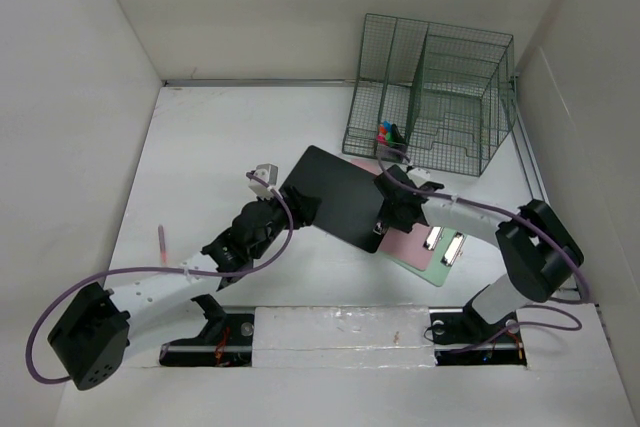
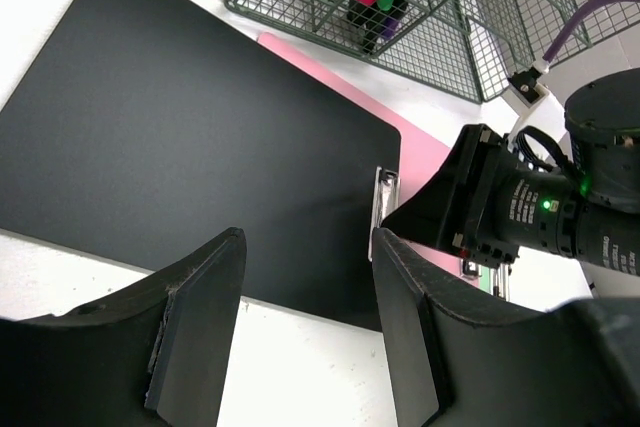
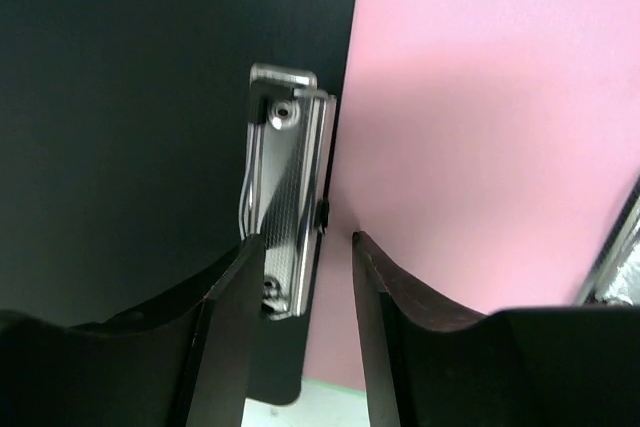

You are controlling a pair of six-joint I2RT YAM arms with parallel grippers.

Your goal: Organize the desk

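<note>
A robotics lab cell rather than a real office: a matte white desk (image 1: 200,147) boxed in by plain white walls (image 1: 70,67), with the left arm (image 1: 150,287) and right arm (image 1: 470,217) bolted at its near edge, trailing purple cable (image 1: 40,337). Office touches (a green wire rack (image 1: 440,87) at the far right corner, a black clipboard (image 1: 335,197)) sit on it.

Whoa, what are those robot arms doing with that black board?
Two robot arms are tidying a desk. The right end effector straddles the metal clip of a black clipboard, which lies on a pink clipboard. The left end effector hangs open by the black clipboard's opposite edge. Markers stand in a wire rack behind.
</note>
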